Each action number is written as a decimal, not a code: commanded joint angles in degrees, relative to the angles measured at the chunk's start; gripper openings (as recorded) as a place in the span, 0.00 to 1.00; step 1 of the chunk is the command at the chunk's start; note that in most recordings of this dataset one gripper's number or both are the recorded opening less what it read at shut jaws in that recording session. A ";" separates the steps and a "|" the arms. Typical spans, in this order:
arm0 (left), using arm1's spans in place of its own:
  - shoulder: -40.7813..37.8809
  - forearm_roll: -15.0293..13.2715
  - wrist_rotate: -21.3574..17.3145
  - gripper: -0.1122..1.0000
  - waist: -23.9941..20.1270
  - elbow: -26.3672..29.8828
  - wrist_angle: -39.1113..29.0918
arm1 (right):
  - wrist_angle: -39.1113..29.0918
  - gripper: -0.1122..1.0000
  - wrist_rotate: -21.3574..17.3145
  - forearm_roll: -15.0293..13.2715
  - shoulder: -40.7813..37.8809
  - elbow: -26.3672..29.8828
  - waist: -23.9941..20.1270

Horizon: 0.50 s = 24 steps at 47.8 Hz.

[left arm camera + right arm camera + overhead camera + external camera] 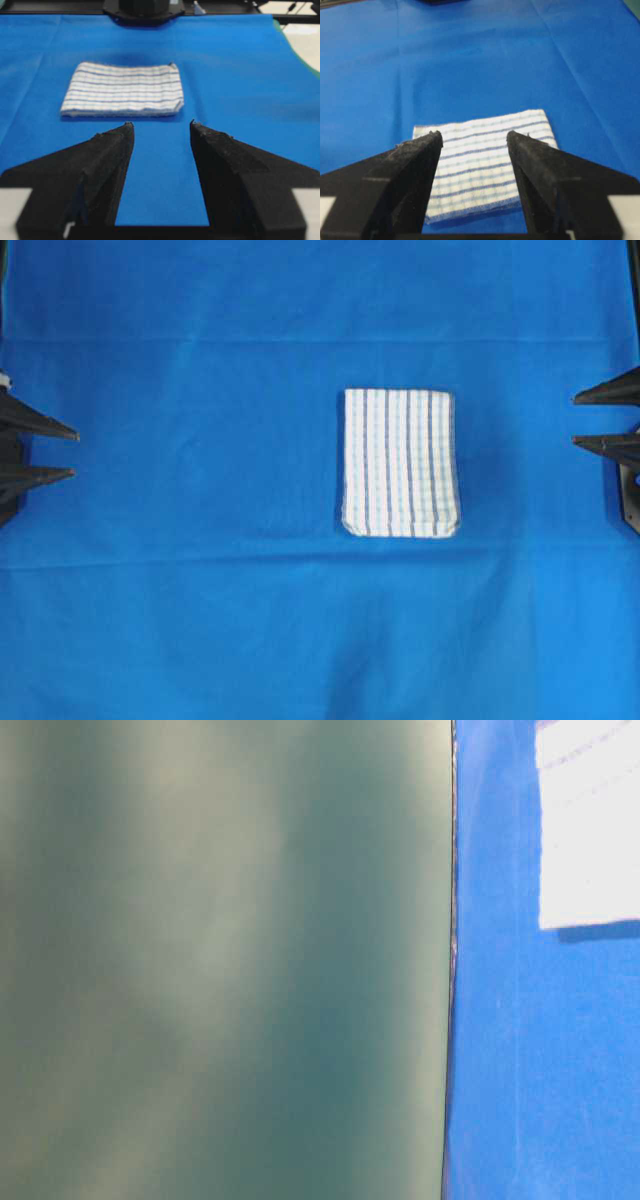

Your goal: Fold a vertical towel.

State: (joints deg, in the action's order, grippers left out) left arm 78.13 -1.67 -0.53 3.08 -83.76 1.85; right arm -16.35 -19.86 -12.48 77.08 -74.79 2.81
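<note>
Towel (399,462) is lying folded into a compact rectangle on the blue cloth (200,540), right of centre in the overhead view, stripes running up the frame. Left end effector (76,453) and right end effector (573,419) are sitting at opposite edges, each with jaws apart and empty, well clear of the towel. Table-level view is showing mostly a blurred grey-green surface (220,960); the white patch at upper right is possibly the towel. Left wrist view is showing the towel lying beyond the spread fingers (107,150). Right wrist view is showing it lying beneath the spread fingers (415,155).

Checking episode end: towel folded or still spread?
Folded. The towel lies as a compact rectangle, with doubled layers at its near edge in the left wrist view.
</note>
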 commanded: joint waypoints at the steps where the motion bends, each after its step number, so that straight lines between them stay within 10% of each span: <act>1: -0.79 0.00 0.09 0.52 -0.35 0.70 0.18 | 0.62 0.64 -0.09 0.18 -0.97 0.62 0.00; 24: -0.70 0.00 0.09 0.52 -0.35 0.70 -0.09 | 1.41 0.64 -0.09 0.35 -1.85 0.09 0.00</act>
State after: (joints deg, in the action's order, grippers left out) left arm 78.13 -1.67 -0.53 3.16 -83.76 1.67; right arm -15.64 -19.86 -12.30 76.20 -75.41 2.81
